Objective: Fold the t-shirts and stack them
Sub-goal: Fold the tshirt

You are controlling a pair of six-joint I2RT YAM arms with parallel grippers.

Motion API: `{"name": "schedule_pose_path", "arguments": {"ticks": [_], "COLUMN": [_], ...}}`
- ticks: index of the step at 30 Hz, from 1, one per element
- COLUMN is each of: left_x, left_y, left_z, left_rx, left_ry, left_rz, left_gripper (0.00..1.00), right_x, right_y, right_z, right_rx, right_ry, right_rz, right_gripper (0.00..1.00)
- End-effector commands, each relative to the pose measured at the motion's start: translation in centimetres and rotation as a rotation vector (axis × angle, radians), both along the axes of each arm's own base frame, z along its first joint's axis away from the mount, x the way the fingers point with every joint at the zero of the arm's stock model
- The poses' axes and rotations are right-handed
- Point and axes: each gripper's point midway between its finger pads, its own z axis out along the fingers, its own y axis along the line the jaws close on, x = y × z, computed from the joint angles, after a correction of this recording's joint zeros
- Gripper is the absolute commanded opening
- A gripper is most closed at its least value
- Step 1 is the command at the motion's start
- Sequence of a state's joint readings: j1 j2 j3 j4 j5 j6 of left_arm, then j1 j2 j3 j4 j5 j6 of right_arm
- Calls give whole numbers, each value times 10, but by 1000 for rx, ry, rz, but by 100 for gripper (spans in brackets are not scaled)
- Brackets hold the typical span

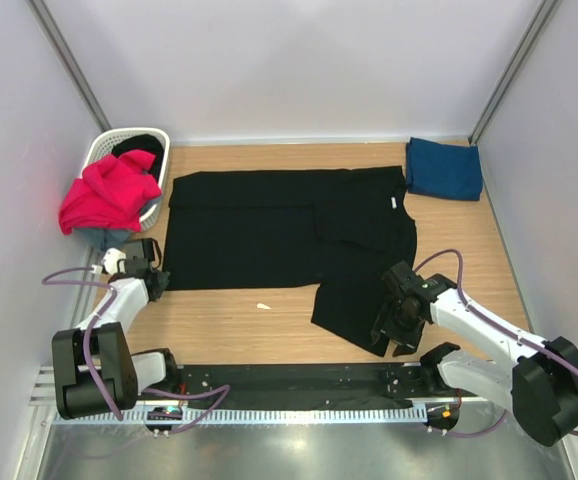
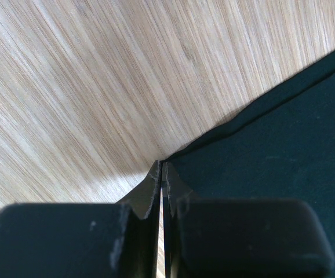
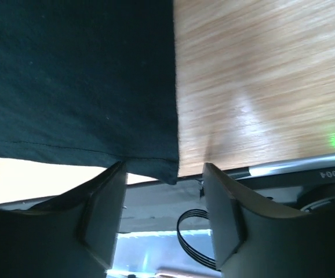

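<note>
The large black t-shirt [image 1: 269,230] lies spread on the wooden table, its right side folded over. My left gripper [image 1: 155,281] is at its near left corner. In the left wrist view the fingertips [image 2: 156,176] are pressed together on the tip of that corner [image 2: 260,150]. My right gripper [image 1: 390,335] is open at the shirt's near right corner. In the right wrist view that corner [image 3: 156,165] hangs between the spread fingers [image 3: 106,211]. The navy blue t-shirt [image 1: 444,168] lies folded at the back right. The magenta-red t-shirt [image 1: 109,192] is draped over the basket.
The white lattice laundry basket [image 1: 101,150] stands at the back left with dark cloth inside. A small pale scrap [image 1: 264,306] lies on the wood near the shirt's front edge. A black rail [image 1: 299,385] runs along the table's near edge.
</note>
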State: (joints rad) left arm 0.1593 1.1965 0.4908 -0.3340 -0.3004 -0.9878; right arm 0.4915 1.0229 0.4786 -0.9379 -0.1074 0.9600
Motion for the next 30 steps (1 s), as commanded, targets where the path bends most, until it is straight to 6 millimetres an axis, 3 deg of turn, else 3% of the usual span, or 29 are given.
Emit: {"name": "schedule_pose_path", "arguments": {"ticks": [1, 3, 6, 15, 18, 21, 22, 28, 30], "left_x": [-9, -9, -9, -11, -11, -11, -11, -2, 6], "left_y": [2, 1, 2, 3, 3, 4, 4, 1, 0], "left_z": [-6, -7, -6, -6, -6, -5, -4, 8, 19], "left_rx": [1, 0, 2, 8, 8, 9, 10, -7, 4], "left_ry": [52, 54, 57, 63, 65, 63, 62, 46, 26], "left_rz": [10, 8, 11, 17, 17, 19, 17, 4, -13], "left_gripper": [0, 0, 0, 0, 0, 0, 0, 0, 0], "right_x": [10, 9, 3, -7, -4, -2, 0, 31, 51], "right_y": [7, 4, 4, 5, 7, 8, 8, 14, 19], "right_z": [3, 3, 0, -5, -5, -4, -3, 25, 42], "right_rx": [17, 5, 15, 16, 24, 19, 15, 0, -12], "right_ry": [-37, -40, -21, 20, 8, 4, -2, -93, -135], "right_rz": [-1, -9, -19, -17, -18, -14, -14, 22, 36], "right_gripper": [59, 51, 46, 38, 28, 11, 2, 1, 1]}}
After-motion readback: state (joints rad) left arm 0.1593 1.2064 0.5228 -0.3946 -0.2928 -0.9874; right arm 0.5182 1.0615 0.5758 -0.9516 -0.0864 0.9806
